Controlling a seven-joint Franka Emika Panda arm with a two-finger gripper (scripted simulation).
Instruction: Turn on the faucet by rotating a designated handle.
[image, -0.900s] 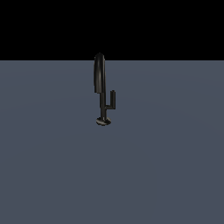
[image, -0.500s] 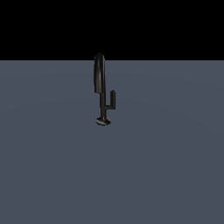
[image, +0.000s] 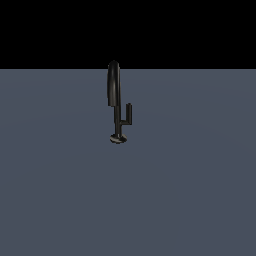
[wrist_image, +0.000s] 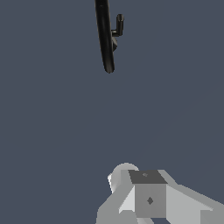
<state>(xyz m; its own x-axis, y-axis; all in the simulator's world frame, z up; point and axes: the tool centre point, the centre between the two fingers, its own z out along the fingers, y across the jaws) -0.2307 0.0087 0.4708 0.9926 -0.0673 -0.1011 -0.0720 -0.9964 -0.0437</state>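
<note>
Here is the small glossy black faucet (image: 116, 102), standing alone on the flat slate-blue floor (image: 190, 190). Its round disc base (image: 117, 138) sits on the surface, a thin upright stem rises from it, and the tall, thick arched spout (image: 113, 82) curves over the top.

Out from the stem, toward the exterior view's right, runs the short black L-shaped handle (image: 127, 115), ending in a small upright bar that stands beside the stem, apart from the spout above it.

Now the wrist view: the pale grey robot gripper (wrist_image: 146, 197) sits low in the picture, a blocky grey body with a dark top face and a rounded white part beside it. Whether its fingers are spread or pressed together cannot be told from here; the fingertips are not clearly shown. It grasps nothing that can be seen.

From the gripper, the faucet (wrist_image: 105, 37) lies well ahead, with bare floor between the two. The spout appears as a long dark bar, and the handle (wrist_image: 118, 25) pokes out just beside it, well clear of the gripper. No arm shows in the exterior view.
</note>
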